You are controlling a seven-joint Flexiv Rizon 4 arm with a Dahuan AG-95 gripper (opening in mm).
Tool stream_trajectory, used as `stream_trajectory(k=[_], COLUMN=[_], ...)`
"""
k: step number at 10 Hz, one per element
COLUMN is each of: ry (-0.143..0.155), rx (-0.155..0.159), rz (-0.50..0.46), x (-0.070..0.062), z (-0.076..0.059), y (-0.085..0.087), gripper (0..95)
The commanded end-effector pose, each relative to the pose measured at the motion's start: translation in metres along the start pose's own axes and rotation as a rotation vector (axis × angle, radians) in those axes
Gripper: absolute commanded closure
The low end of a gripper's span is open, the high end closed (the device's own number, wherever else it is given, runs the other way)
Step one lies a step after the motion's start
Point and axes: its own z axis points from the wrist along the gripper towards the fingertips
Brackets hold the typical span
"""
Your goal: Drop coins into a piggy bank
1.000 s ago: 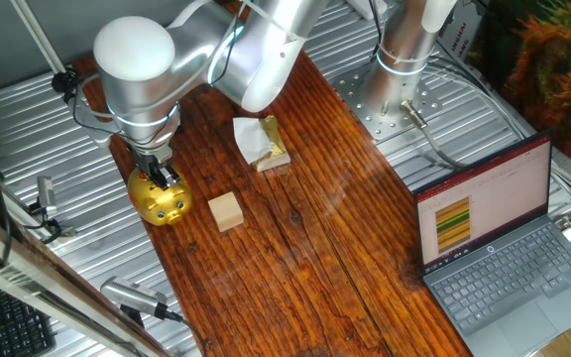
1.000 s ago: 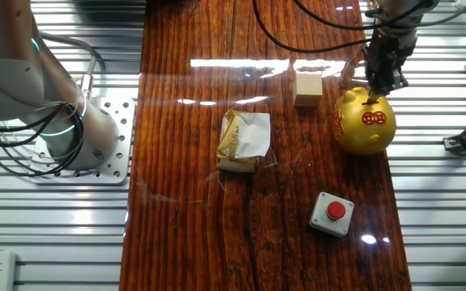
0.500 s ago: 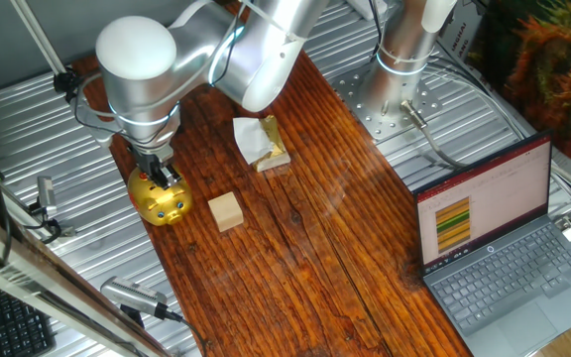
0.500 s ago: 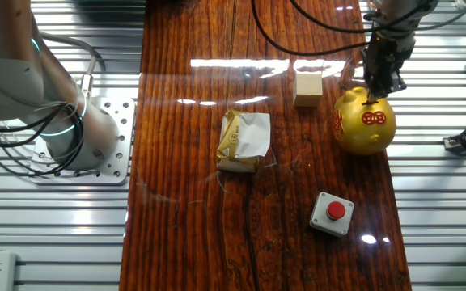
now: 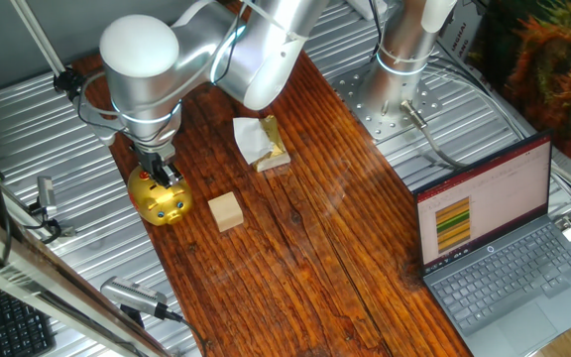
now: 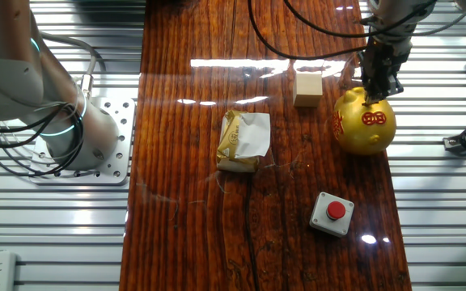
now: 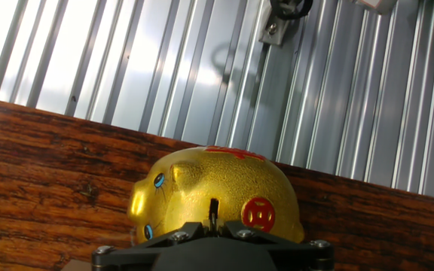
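The piggy bank [image 6: 364, 122] sits near the counter's [image 6: 192, 234] long edge; I see my fingers [image 6: 376, 86] right above its back, clenched.

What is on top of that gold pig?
The claw sits right above the piggy bank, its tips at the slot on the back. A thin dark edge shows there in the hand view, maybe a coin. The inside is hidden.

A robotics lab: ribbed metal bench [image 5: 28, 119], laptop [image 5: 499, 248], cabling [image 6: 23, 137].
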Motion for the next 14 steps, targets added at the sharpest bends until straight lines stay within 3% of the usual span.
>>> stream_trajectory(k=[1, 5, 6, 14], ry=[0.000, -0.003, -0.004, -0.003], rx=[-0.003, -0.015, -0.014, -0.004], rz=[0.000, 0.010, 0.007, -0.006], x=[-0.0005, -0.0008, -0.0009, -0.0007], z=[0.0006, 0.0005, 0.0005, -0.0007], y=[-0.0004, -0.0003, -0.0003, -0.0007], gripper=[95.0, 95.0, 76.0, 76.0])
